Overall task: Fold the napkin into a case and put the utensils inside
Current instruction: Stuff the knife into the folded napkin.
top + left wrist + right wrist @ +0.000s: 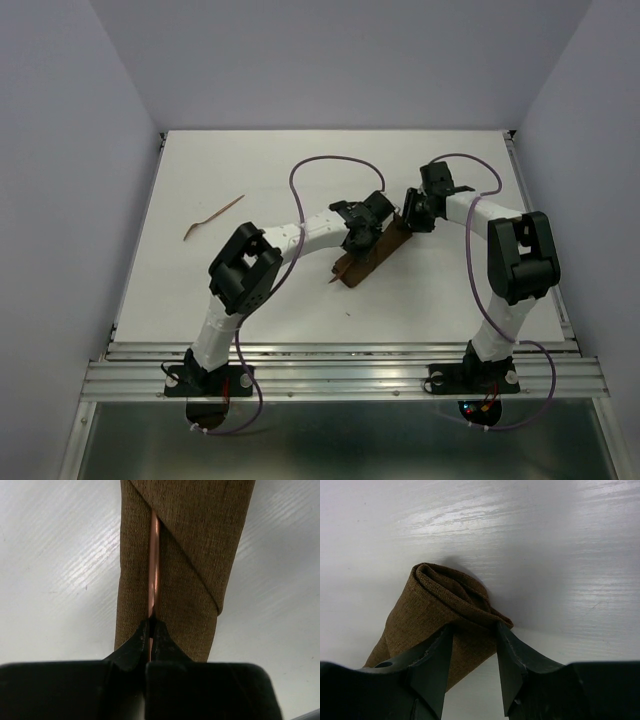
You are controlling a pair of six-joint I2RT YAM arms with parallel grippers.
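A big, flat, white table top [250, 170] fills the middle. Soft bright streaks shine on it, and it shows small grey shadows. A plain, pale purple-grey back wall [330, 60] stands at 12 o'clock. A side wall of the same colour [60, 200] stands at 9 o'clock, and another one [600, 150] stands at 3 o'clock. Long silver metal rails [340, 368] run along the table's edge at 6 o'clock. Below them lies a dull, shiny grey-green sheet [350, 445].
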